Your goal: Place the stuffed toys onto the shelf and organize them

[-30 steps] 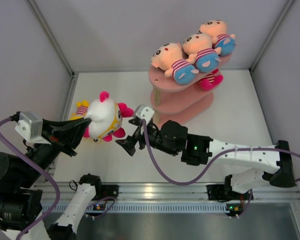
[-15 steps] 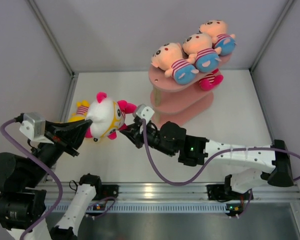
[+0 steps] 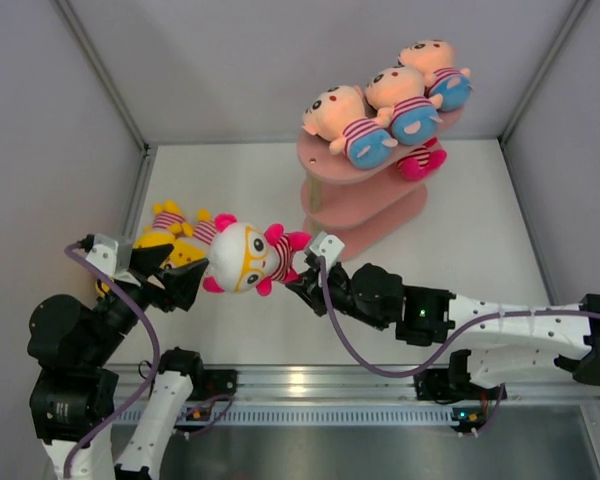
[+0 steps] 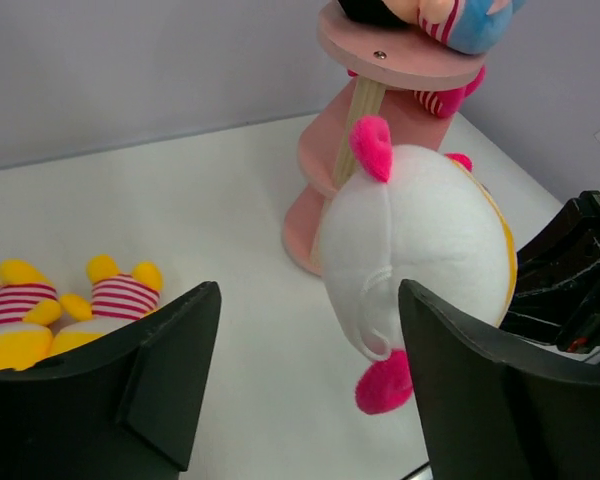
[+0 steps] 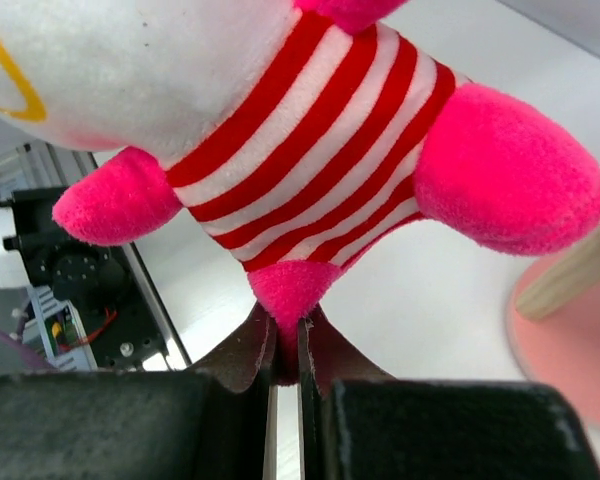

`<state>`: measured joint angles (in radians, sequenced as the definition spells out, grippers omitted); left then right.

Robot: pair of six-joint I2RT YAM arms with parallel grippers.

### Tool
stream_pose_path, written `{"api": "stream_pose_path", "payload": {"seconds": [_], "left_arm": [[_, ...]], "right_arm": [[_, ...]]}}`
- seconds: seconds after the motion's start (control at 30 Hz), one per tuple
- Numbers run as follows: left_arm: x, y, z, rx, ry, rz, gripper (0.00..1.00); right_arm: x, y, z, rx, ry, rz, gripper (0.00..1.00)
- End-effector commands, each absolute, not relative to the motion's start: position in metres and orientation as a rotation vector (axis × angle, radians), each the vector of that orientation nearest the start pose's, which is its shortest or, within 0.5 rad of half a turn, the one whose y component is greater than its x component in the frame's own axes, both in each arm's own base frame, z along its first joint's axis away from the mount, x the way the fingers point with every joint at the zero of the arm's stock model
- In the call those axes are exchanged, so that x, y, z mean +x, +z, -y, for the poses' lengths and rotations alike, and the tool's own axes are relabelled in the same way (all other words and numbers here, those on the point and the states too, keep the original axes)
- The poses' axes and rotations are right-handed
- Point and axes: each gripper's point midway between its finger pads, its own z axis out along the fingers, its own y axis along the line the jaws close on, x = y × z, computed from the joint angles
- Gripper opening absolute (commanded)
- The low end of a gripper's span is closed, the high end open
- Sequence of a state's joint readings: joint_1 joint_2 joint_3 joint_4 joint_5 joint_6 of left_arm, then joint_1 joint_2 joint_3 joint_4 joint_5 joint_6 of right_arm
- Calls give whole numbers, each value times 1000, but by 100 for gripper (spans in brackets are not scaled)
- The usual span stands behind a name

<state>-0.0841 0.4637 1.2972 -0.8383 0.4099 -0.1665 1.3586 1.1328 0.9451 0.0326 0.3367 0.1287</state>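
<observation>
Right gripper [image 5: 285, 352] is pinched tight on 1 little magenta foot of the white-faced plush toy [image 3: 245, 258], the one with magenta limbs and a red-and-white striped shirt. It's holding that toy up off the white table [image 3: 470, 220], out to the left of the shelf and well apart from it.

Left gripper [image 3: 168, 275] is spread wide. Its black fingers [image 4: 170, 370] are clear of the toy's round white head, which is beyond their tips.

Biggest thing around is the pink 3-tier shelf with oblong boards on pale wooden posts [image 3: 365, 215], back right on the table. The top board has 3 peach-faced plush toys in striped shirts and blue shorts [image 3: 400, 100] lying in a row, touching each other. On the tier below, another striped plush toy with magenta feet [image 3: 420, 160] pokes out at the right end.

Over by the left wall, 2 yellow plush toys in striped shirts [image 4: 110, 300] lie side by side on the table.
</observation>
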Motion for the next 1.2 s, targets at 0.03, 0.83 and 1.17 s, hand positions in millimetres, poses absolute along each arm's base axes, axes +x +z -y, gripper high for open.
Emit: {"api": "stream_pose_path", "payload": {"seconds": [0.03,0.83,1.17], "left_arm": [[127,417,67,261,-349,-1498,81],[187,325,21,258,-5,-1678,78],[227,263,23,63,-112,-1707,81]], "right_arm": [[131,268,-349,-812,769,-1670,0],[110,151,-155,-169,421,-2315,0],[129,239,-90,101,455,-2110,0]]}}
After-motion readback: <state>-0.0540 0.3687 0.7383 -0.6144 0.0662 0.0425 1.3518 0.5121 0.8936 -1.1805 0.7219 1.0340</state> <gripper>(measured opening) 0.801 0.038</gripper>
